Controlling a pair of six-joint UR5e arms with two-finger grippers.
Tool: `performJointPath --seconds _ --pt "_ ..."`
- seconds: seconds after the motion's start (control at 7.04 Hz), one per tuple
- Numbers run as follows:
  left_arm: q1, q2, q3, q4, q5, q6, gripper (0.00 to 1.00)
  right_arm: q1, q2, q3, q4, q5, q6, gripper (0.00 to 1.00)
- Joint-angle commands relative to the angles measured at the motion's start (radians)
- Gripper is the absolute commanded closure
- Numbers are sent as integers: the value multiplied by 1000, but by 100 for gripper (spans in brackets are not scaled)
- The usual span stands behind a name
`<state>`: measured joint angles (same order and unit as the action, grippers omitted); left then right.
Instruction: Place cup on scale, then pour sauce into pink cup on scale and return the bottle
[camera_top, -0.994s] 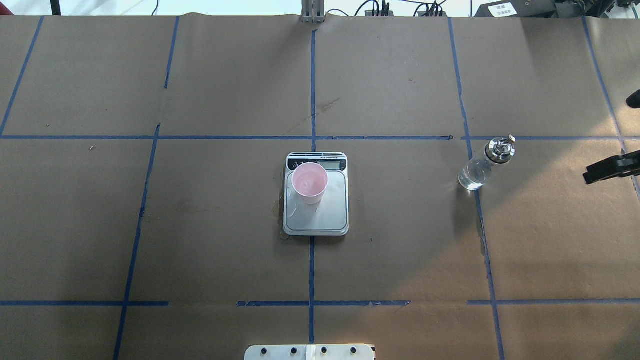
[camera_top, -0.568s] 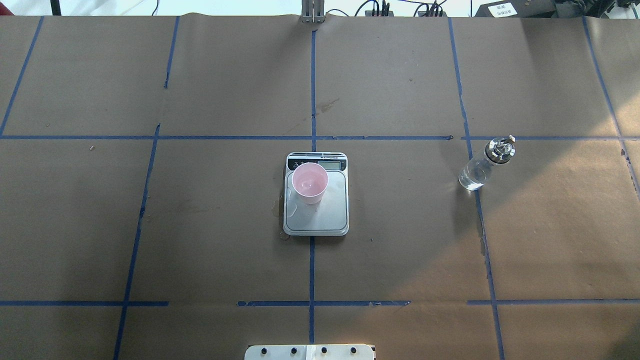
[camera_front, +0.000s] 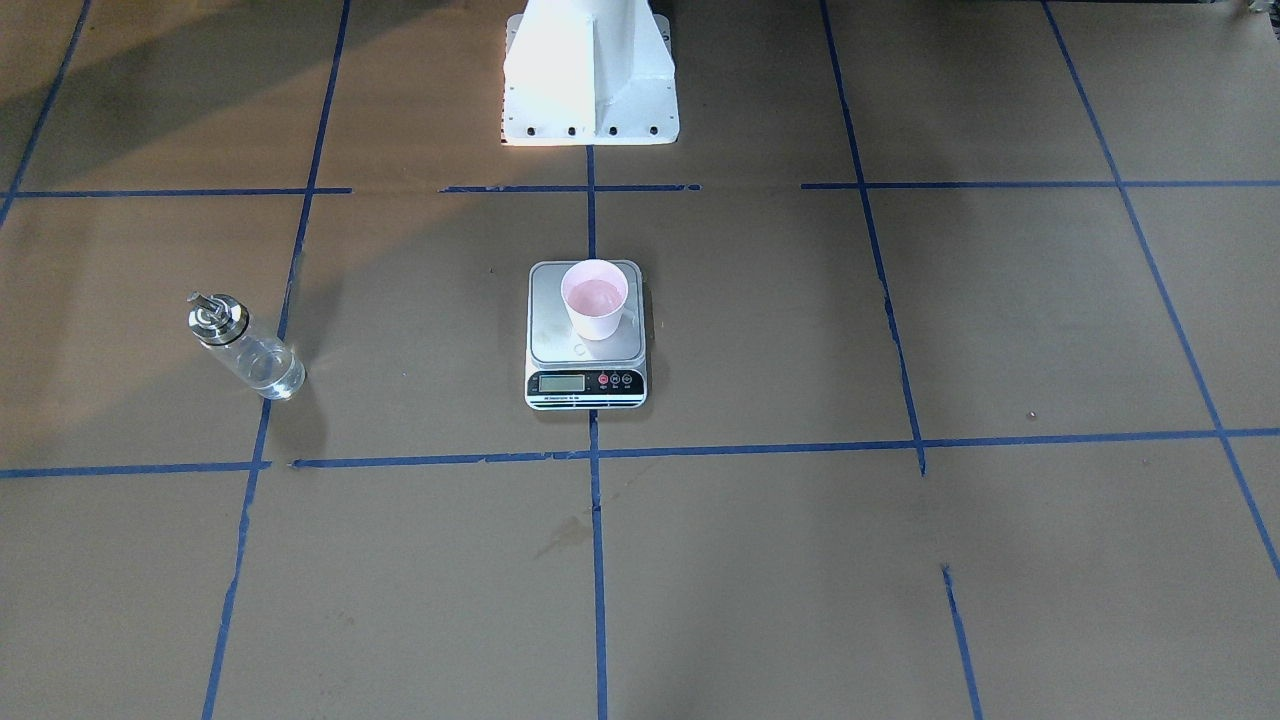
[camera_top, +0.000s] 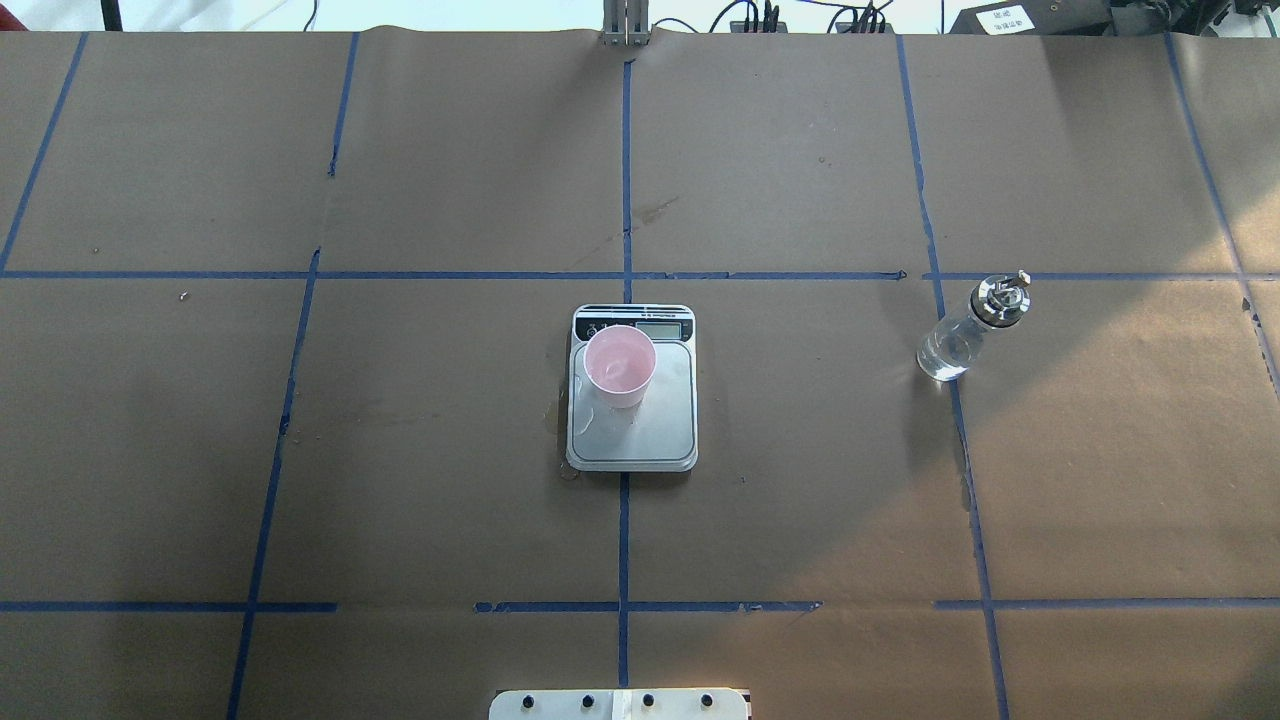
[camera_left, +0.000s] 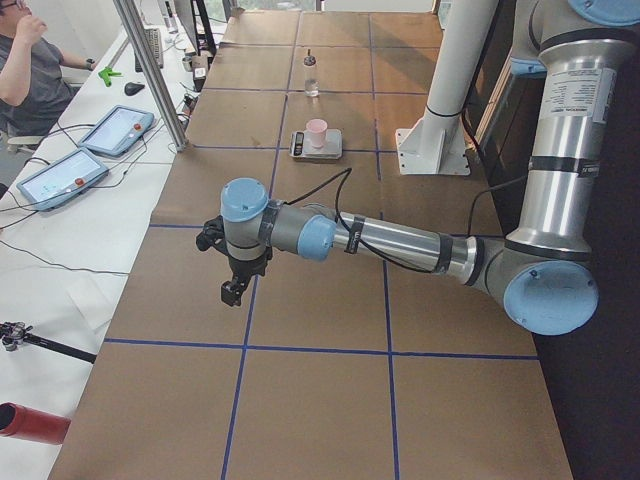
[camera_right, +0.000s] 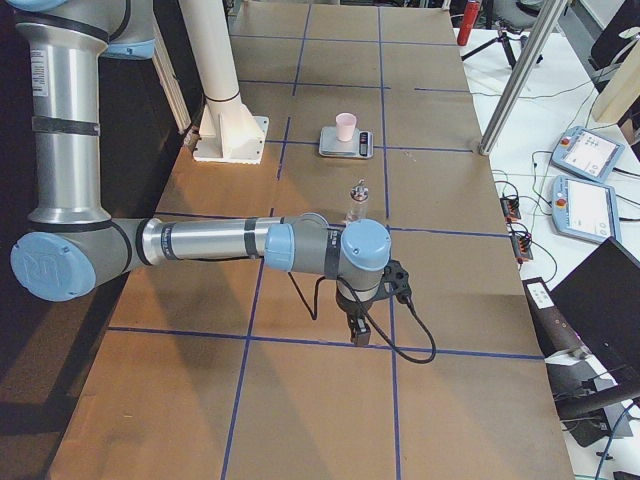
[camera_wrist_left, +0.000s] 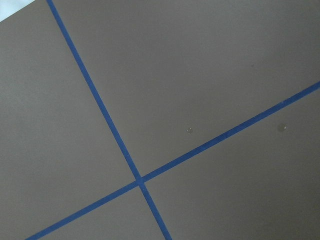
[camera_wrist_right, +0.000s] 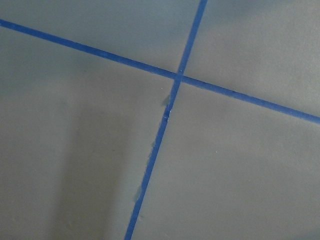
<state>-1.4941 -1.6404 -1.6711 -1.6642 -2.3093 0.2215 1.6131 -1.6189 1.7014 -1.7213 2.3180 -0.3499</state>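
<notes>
The cup (camera_top: 620, 365) stood upright on the scale (camera_top: 655, 435), on the far-left part of the steel platform and close to the black display panel. A faint sheen inside it suggested liquid, though the views were too small to judge how much. The bottle (camera_top: 965, 332) stood upright and capped on the table (camera_top: 450, 480), well apart to the right of the scale. Its base sat on a blue tape line (camera_top: 975, 520), and clear sauce (camera_top: 943, 355) showed through the lower glass. Nothing touched either one. A second before, dark fingers of the right gripper had shown at the right edge of the overhead view, just beyond the bottle. They had since left that view altogether, while cup, scale and bottle had not shifted. The right gripper (camera_right: 357, 330) now hung high over bare paper towards the table's right end, well clear of the bottle. The left gripper (camera_left: 232, 290) hung likewise towards the left end. Both showed only in the side views, so it could not be told whether either claw was released or clenched. With the bottle set back down and the arm drawn away, the pour and the return looked finished, and the task looked complete or nearly so.
</notes>
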Motion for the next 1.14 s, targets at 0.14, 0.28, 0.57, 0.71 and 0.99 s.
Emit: performJointPath --seconds 0.14,0.28,0.57,0.71,0.99 --pt "-34 14 86 14 8 -1 0 -15 8 -141 250 -15 197 0" --pt "-44 17 112 21 5 1 0 -24 10 -140 296 -5 286 0" --pt "-66 33 114 63 4 1 0 -24 10 -135 290 44 310 0" --pt "-75 31 110 107 4 1 0 -24 8 -134 289 67 322 0" --pt "-77 33 91 116 4 -2 0 -24 5 -131 290 75 370 0"
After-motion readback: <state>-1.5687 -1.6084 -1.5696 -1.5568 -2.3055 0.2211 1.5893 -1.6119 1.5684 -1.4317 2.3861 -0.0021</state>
